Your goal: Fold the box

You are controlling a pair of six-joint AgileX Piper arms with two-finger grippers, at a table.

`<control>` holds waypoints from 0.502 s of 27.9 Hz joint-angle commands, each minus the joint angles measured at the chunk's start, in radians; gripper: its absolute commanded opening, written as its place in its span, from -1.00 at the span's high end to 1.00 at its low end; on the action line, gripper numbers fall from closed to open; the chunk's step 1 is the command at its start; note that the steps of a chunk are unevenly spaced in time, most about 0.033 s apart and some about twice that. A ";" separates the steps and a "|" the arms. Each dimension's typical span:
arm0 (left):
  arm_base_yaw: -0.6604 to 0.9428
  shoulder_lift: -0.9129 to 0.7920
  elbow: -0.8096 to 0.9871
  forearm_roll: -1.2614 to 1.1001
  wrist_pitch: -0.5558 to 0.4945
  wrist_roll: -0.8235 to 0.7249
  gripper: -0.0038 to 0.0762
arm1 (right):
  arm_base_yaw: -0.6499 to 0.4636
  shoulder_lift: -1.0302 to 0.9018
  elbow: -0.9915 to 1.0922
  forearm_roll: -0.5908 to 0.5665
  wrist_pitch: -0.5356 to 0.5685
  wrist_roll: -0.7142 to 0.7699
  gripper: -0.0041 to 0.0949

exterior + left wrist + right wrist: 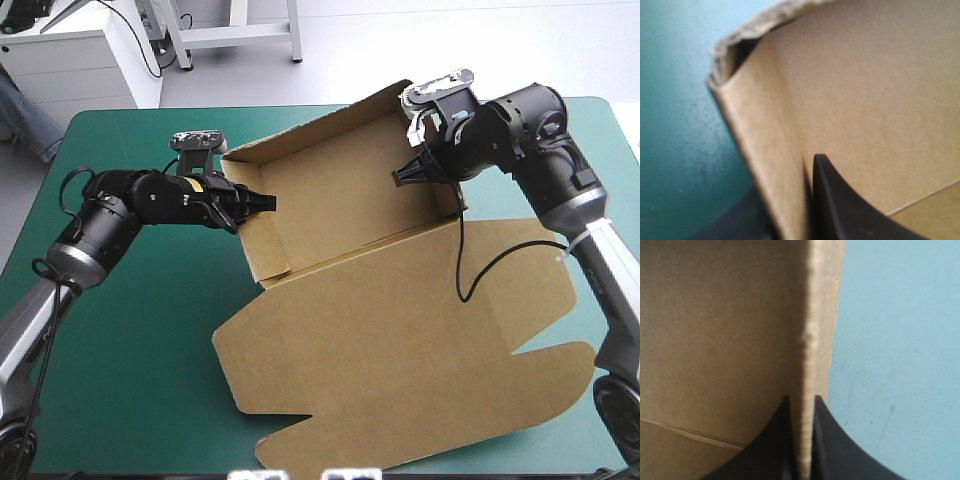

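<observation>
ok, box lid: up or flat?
Flat. The lid lies spread on the cover; the tray walls stand, left end effector and right end effector each pinching one.

We found high view bright, evenly lit from above. Shadows fell soft on surface (130, 330). Raised walls of box (400, 340) threw faint shade inside. Left wrist view was dimmer; we noted dark pocket in folded wall top. Right wrist view: surface was brightly lit, board face shaded.
</observation>
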 commanded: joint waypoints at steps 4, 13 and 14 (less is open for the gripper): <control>-0.085 0.035 -0.113 0.218 0.045 -0.258 0.92 | 0.015 0.021 -0.028 0.055 -0.057 0.067 0.94; -0.094 0.170 -0.266 0.292 0.117 -0.398 0.92 | 0.015 0.148 -0.028 -0.032 -0.045 0.197 0.94; -0.094 0.199 -0.285 0.302 0.115 -0.410 0.92 | 0.015 0.181 -0.028 -0.032 -0.056 0.219 0.94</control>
